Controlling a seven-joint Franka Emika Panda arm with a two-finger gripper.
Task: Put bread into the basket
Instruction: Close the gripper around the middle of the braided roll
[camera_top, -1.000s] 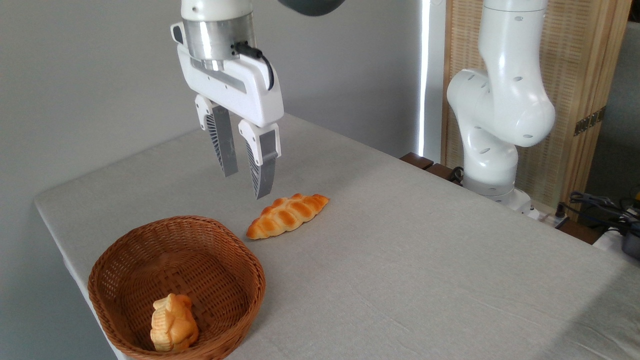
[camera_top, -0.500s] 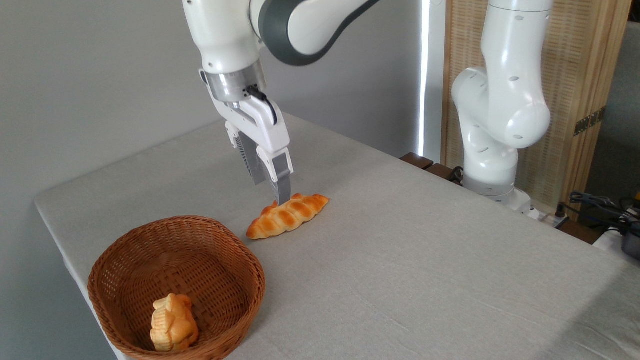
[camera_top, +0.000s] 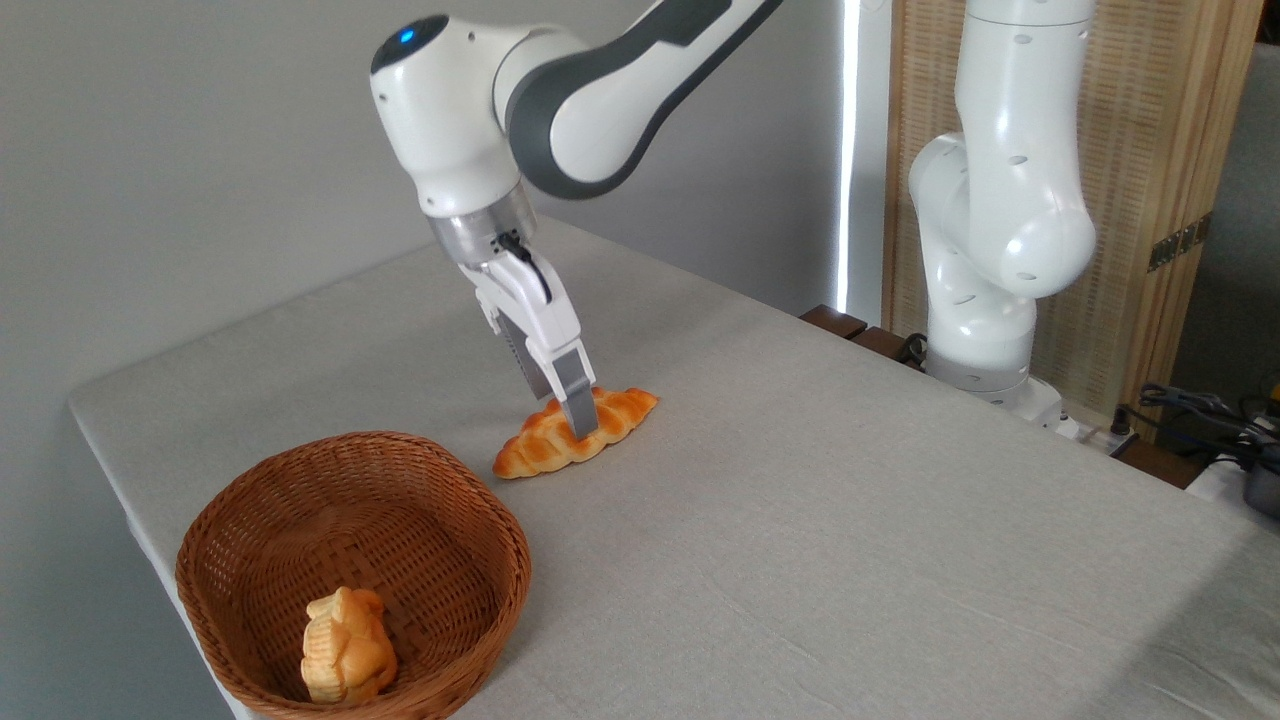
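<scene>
Nearest, the basket (camera_top: 352, 575) holds only a small pale lumpy bread piece (camera_top: 347, 660). Beyond it the bread (camera_top: 545, 447) lies on the grey table (camera_top: 820, 540), the gripper (camera_top: 572, 420) straddling its middle, fingers spread either side. Behind stands a wooden slatted screen (camera_top: 1160, 150).

From my feed, the gripper's (camera_top: 572, 415) near finger covers the middle of the bread (camera_top: 575, 432), and the far finger shows beyond it, so I can tell that the jaws are not closed on the loaf. The basket's (camera_top: 255, 480) bottom edge and the table's (camera_top: 800, 520) right side are cut off by the frame.
</scene>
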